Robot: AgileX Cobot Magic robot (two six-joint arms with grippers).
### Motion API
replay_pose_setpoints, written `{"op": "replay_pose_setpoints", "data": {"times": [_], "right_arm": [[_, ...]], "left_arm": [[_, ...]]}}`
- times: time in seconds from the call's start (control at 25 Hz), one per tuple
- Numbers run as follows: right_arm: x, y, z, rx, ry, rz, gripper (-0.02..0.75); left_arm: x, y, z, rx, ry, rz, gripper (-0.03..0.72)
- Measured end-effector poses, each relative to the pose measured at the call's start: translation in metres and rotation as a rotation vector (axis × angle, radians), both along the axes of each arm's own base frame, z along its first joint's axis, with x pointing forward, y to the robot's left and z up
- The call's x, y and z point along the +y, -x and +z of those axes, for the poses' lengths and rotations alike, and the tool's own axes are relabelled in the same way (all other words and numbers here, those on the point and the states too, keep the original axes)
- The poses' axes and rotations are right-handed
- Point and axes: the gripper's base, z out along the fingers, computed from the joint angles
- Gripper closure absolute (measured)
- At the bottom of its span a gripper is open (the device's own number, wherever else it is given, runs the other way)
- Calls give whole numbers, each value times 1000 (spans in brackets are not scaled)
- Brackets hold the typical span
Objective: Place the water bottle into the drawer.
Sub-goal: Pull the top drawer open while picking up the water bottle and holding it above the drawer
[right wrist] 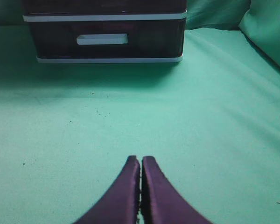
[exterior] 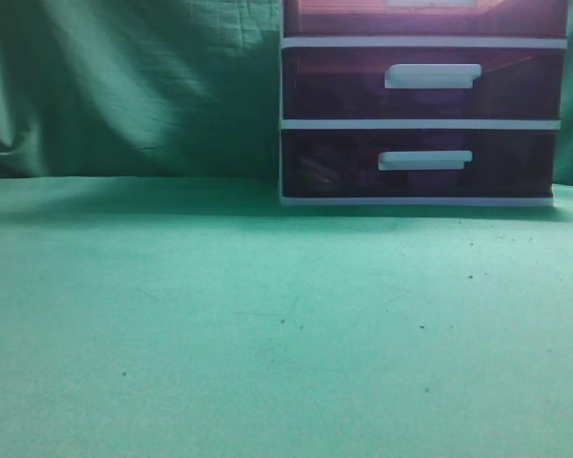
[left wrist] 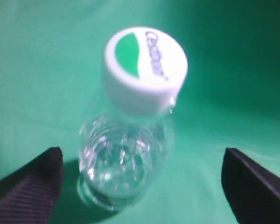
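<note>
A clear water bottle [left wrist: 123, 158] with a white and green cap stands upright on the green cloth, seen from above in the left wrist view. My left gripper [left wrist: 142, 161] is open, its two black fingers wide apart on either side of the bottle and not touching it. My right gripper [right wrist: 141, 161] is shut and empty, low over the cloth. The reddish-pink top drawer [exterior: 344, 17] shows only as a strip at the top of the exterior view. Neither gripper nor the bottle shows in the exterior view.
The white-framed drawer unit [exterior: 422, 124] stands at the back right, with two dark purple-brown drawers [exterior: 334, 86] below the top one. Its lowest drawer [right wrist: 102, 39] faces my right gripper. A green cloth backdrop [exterior: 124, 86] hangs behind.
</note>
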Motion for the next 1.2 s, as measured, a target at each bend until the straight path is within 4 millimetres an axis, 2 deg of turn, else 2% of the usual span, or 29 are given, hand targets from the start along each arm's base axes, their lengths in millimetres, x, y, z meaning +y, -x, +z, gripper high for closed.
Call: {"op": "replay_pose_setpoints", "data": {"times": [0.16, 0.28, 0.48, 0.52, 0.72, 0.84, 0.92, 1.08, 1.2], "right_arm": [[0, 0, 0, 0, 0, 0, 738], [0, 0, 0, 0, 0, 0, 738], [0, 0, 0, 0, 0, 0, 738], [0, 0, 0, 0, 0, 0, 738], [0, 0, 0, 0, 0, 0, 738], [0, 0, 0, 0, 0, 0, 738], [0, 0, 0, 0, 0, 0, 738], [0, 0, 0, 0, 0, 0, 738], [0, 0, 0, -3, 5, 0, 738]], "left_arm": [[0, -24, -9, 1, 8, -10, 45], [0, -33, -14, 12, 3, -16, 146], [-1, -36, -18, 16, -35, -55, 391], [-1, -36, -18, 14, -41, -61, 409], [0, -33, -13, 10, -50, -61, 396], [0, -26, 6, -41, -57, -55, 396], [-4, -17, 27, -113, -62, -65, 396], [-28, 3, 63, -243, -70, -155, 396], [-53, 25, 88, -344, -99, -283, 396]]}}
